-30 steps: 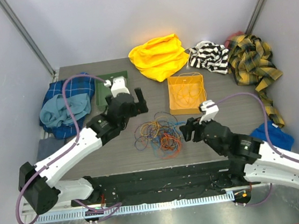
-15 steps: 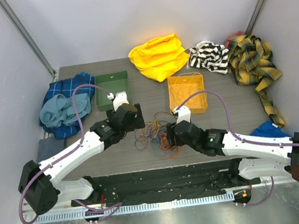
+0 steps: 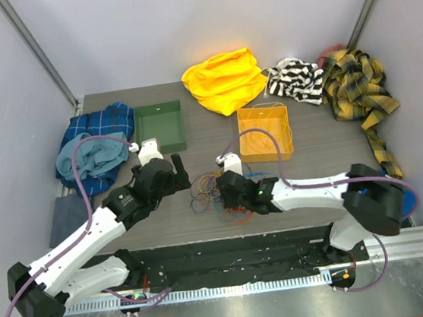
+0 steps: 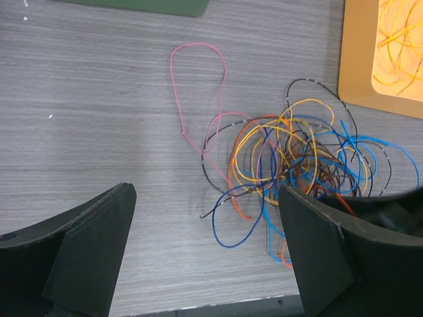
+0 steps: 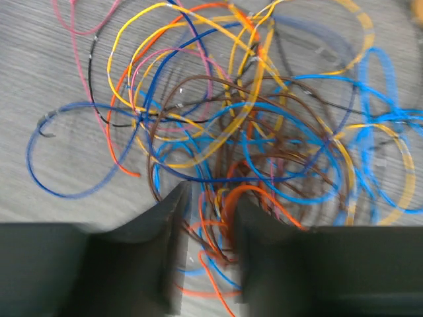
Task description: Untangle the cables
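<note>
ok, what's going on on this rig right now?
Two arms are at a tangle of thin coloured cables mid-table. The right gripper is down in the pile, jaws narrow with orange strands between them; whether it grips them is unclear. The left gripper hovers wide open at the pile's left edge, holding nothing. A few yellow cables lie in the orange tray.

The place was a robot laboratory cell, not a home. A grey tabletop (image 3: pixel 325 145) stood closed in by plain pale panels (image 3: pixel 181 24) on metal posts (image 3: pixel 39 52). Two white arms, left (image 3: pixel 90 233) and right (image 3: pixel 314 190), were bolted on a black base rail (image 3: pixel 230 252) at its near edge. A green tray (image 3: pixel 159 128), an orange tray (image 3: pixel 264 133) and a yellow cloth (image 3: pixel 224 79) lay on it.
</note>
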### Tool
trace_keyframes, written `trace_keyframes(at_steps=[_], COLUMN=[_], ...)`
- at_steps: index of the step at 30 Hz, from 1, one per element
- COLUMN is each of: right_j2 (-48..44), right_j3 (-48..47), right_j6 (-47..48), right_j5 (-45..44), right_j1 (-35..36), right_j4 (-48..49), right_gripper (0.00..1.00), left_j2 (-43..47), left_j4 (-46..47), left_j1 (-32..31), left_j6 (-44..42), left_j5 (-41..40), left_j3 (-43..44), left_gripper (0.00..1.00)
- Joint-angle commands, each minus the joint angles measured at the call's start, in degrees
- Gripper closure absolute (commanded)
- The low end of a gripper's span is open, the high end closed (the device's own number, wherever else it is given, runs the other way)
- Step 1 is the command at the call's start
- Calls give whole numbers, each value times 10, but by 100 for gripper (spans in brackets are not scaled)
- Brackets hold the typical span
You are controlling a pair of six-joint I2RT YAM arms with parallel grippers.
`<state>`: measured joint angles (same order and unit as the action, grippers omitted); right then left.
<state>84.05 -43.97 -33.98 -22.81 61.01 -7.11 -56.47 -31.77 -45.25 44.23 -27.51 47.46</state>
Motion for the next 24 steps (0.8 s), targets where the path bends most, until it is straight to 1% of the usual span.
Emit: trace_keyframes(at_steps=[1, 2, 4, 5, 8, 10, 11, 14, 16, 17, 20, 21, 23, 24], right_j2=[59, 68, 95, 104, 138, 160, 164, 159, 144, 121, 75, 41, 4, -33], right_j3=[-52, -74, -102, -129, -190, -229, -239, -249, -241, -235, -208, -199, -170, -160], right_j6=[9, 15, 34, 40, 68, 82, 83, 76, 71, 68, 68, 68, 68, 68], right_j5=[14, 20, 40, 48, 85, 114, 121, 115, 103, 88, 57, 36, 13, -3], right_j1=[2, 2, 3, 4, 13, 22, 24, 31, 34, 33, 33, 33, 34, 33], right_j4=[37, 44, 48, 55, 51, 43, 34, 24, 20, 11, -8, -12, -23, -25], right_gripper=[75, 81, 85, 87, 86, 80, 68, 43, 39, 36, 35, 35, 35, 35], left_j2=[37, 51, 64, 74, 92, 97, 101, 108, 108, 108, 95, 90, 69, 59], left_j4=[-24, -29, -36, -40, -53, -61, -62, -66, -65, -64, -56, -52, -38, -30], left_j1=[2, 2, 3, 3, 3, 3, 3, 3, 3, 3, 3, 3, 4, 5], left_j6=[9, 9, 9, 8, 6, 5, 5, 5, 6, 6, 5, 4, 4, 2], left_j5=[-18, -23, -28, -35, -44, -49, -52, -55, -57, -57, -54, -52, -47, -43], left_j3=[-8, -8, -9, -9, -9, -9, -9, -7, -5, -3, 2, 4, 8, 14], left_gripper=[6, 6, 6, 6, 6, 6, 6, 6, 6, 5, 5, 5, 5, 5])
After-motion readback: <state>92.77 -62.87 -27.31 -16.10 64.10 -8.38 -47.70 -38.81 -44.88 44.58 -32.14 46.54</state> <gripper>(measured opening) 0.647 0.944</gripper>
